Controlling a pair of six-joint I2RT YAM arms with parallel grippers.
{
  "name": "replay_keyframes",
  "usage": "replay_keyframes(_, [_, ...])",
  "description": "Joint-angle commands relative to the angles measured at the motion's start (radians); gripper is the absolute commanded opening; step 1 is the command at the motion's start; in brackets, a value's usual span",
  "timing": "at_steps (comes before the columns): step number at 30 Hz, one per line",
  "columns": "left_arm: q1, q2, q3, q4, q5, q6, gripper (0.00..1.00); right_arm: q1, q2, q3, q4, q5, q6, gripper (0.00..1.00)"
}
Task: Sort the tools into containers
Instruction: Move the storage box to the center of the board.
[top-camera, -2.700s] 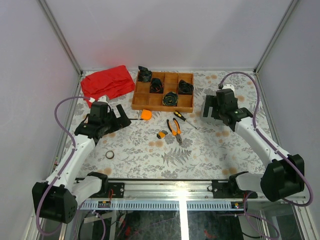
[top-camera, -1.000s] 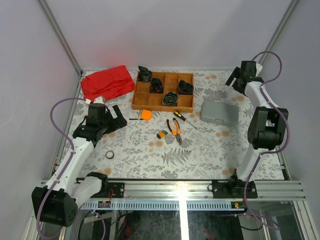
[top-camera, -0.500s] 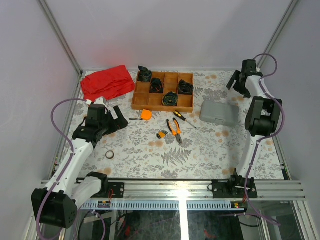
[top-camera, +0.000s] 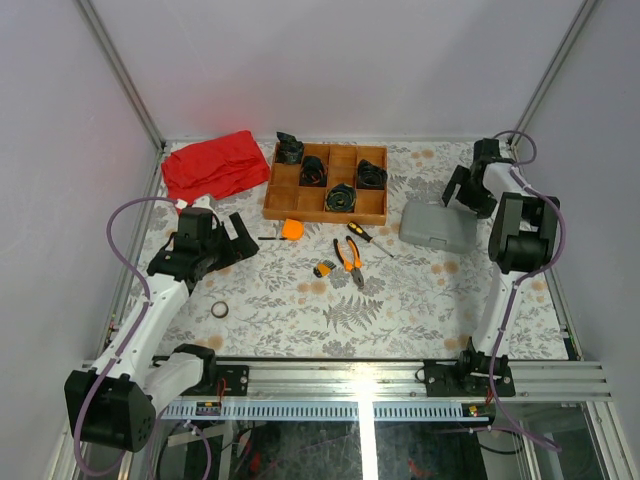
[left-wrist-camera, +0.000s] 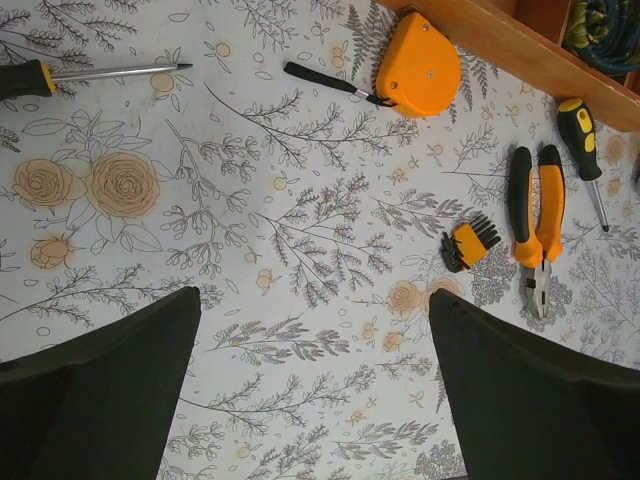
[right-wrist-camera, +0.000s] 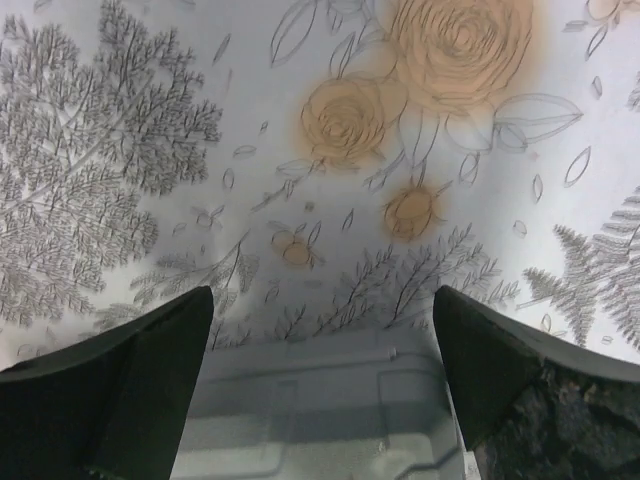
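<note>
So far: nothing is sorted; every tool lies loose on the bench (top-camera: 400, 300) and the grey case (top-camera: 438, 226) is shut.
Left to do: by this reading, open the case, then carry each tool across to it.
Left fingers (top-camera: 238, 240): spread apart, holding nothing; only bare bench lies between them.
Right fingers (top-camera: 463, 195): spread apart, holding nothing; poised at the far edge of the case.
Beyond the left fingertips: tape measure (left-wrist-camera: 418, 72), pliers (left-wrist-camera: 535, 225), short screwdriver (left-wrist-camera: 578, 125), yellow-grey piece (left-wrist-camera: 470, 243).
Long screwdriver (left-wrist-camera: 30, 78): beyond one left fingertip, well apart from the other tools.
Black ring (top-camera: 219, 310): behind the left fingers, toward that arm's base.
Top view only: the ring, the whole case, the whole wooden tray (top-camera: 325, 215) with its coiled bundles (top-camera: 341, 198), the red cloth (top-camera: 210, 165).
Left wrist view only: the fanned keys of the yellow-grey piece.
Right wrist view only: the case edge sits between the fingers, on the palm side; whether they touch it cannot be told.
</note>
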Motion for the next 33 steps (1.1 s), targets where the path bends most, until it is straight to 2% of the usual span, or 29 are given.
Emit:
replay_keyframes(1, [0.006, 0.002, -0.002, 0.049, 0.022, 0.012, 0.94, 0.036, -0.097, -0.07, -0.009, -0.026, -0.028, 0.97])
replay_keyframes(15, [0.004, 0.003, -0.004, 0.057, 0.043, 0.015, 0.94, 0.166, -0.348, -0.418, 0.07, -0.012, -0.023, 0.97])
replay_keyframes(23, [0.004, -0.003, -0.006, 0.058, 0.04, 0.015, 0.94, 0.223, -0.519, -0.619, 0.135, -0.024, 0.044, 0.97])
replay_keyframes(29, [0.004, -0.009, -0.007, 0.064, 0.055, 0.02, 0.94, 0.248, -0.641, -0.711, 0.179, -0.104, 0.032, 0.97])
replay_keyframes(33, [0.004, -0.034, -0.01, 0.067, 0.048, 0.021, 0.94, 0.307, -0.666, -0.722, 0.141, -0.095, 0.056, 0.95])
